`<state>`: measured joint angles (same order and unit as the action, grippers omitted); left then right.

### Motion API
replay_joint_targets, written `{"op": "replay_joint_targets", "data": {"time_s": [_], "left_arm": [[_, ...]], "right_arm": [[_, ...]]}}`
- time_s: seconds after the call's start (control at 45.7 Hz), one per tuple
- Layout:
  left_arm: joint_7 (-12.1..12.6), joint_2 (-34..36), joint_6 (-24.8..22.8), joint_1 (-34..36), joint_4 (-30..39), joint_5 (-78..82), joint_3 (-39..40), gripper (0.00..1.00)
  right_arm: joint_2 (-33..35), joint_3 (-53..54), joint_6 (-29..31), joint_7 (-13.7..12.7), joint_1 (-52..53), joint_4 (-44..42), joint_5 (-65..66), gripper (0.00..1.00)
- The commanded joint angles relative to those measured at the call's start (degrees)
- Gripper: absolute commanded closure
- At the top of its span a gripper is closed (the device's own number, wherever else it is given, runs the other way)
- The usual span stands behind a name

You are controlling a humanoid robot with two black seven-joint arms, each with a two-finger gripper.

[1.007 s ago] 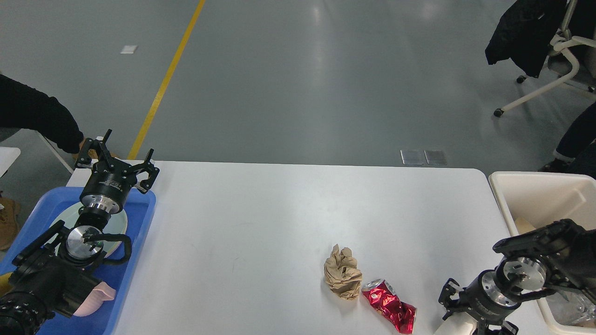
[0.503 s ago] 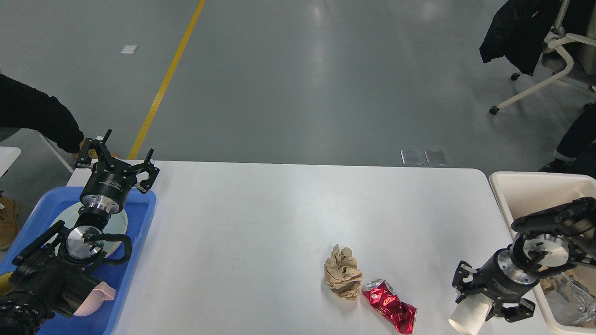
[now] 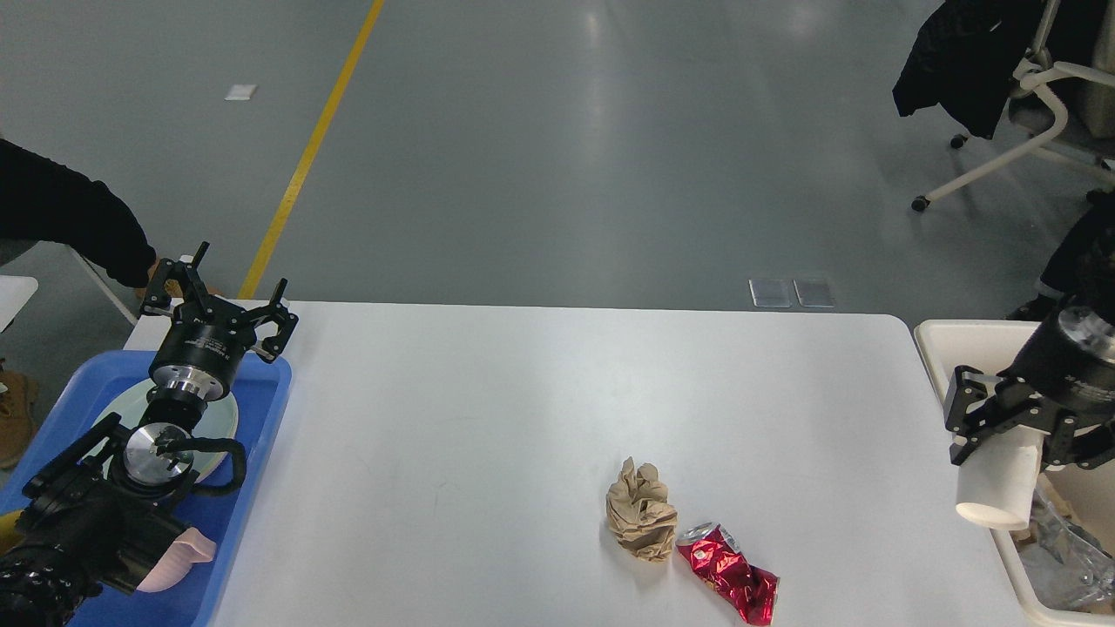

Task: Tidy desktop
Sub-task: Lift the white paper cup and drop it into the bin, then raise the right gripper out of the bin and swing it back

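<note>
The white desktop [image 3: 523, 409] fills the middle of the head view. On it near the front lie a crumpled brown paper ball [image 3: 641, 510] and a crushed red can [image 3: 730, 575], side by side. My right gripper [image 3: 1010, 427] is shut on a white paper cup [image 3: 997, 483] and holds it in the air over the table's right edge, at the rim of the cream bin [image 3: 976, 344]. My left gripper [image 3: 222, 300] is open and empty above the far end of the blue tray [image 3: 261, 409].
The blue tray at the left holds a pale plate [image 3: 222, 418] and a pink item [image 3: 187, 557]. The cream bin at the right holds crumpled clear plastic [image 3: 1067, 557]. A person's dark sleeve [image 3: 70, 218] is at the far left; an office chair [image 3: 1019, 104] stands at the far right.
My right gripper has lifted the white cup from the table's front right corner and carried it up and to the right, to the bin's rim. The left arm has not moved.
</note>
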<state>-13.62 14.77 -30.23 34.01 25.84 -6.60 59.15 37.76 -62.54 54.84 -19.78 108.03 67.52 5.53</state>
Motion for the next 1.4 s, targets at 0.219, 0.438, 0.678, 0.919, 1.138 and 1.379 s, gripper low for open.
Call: {"op": "replay_joint_targets", "data": {"time_s": [0.219, 0.438, 0.678, 0.919, 1.138, 1.379], "left_arm": [[0.00, 0.00, 0.00, 0.00, 0.00, 0.01, 0.00, 0.04], [0.00, 0.00, 0.00, 0.00, 0.00, 0.01, 0.00, 0.04], [0.00, 0.00, 0.00, 0.00, 0.00, 0.01, 0.00, 0.04], [0.00, 0.00, 0.00, 0.00, 0.00, 0.01, 0.00, 0.04], [0.00, 0.00, 0.00, 0.00, 0.00, -0.08, 0.00, 0.04], [0.00, 0.00, 0.00, 0.00, 0.00, 0.01, 0.00, 0.04]], "right_arm": [[-7.87, 0.49, 0.16, 0.71, 9.92, 0.59, -0.43, 1.00], [-9.73, 0.31, 0.16, 0.62, 10.36, 1.73, -0.34, 1.00], [-6.30, -6.63, 0.16, 0.18, 3.43, -12.39, 3.87, 1.00], [-0.59, -6.28, 0.16, 0.18, -17.39, -37.27, 10.73, 1.00], [-2.16, -4.00, -12.46, 0.27, -35.85, -42.21, 10.65, 1.00], [-9.54, -3.56, -33.30, 0.27, -49.75, -42.30, 10.65, 1.00]]}}
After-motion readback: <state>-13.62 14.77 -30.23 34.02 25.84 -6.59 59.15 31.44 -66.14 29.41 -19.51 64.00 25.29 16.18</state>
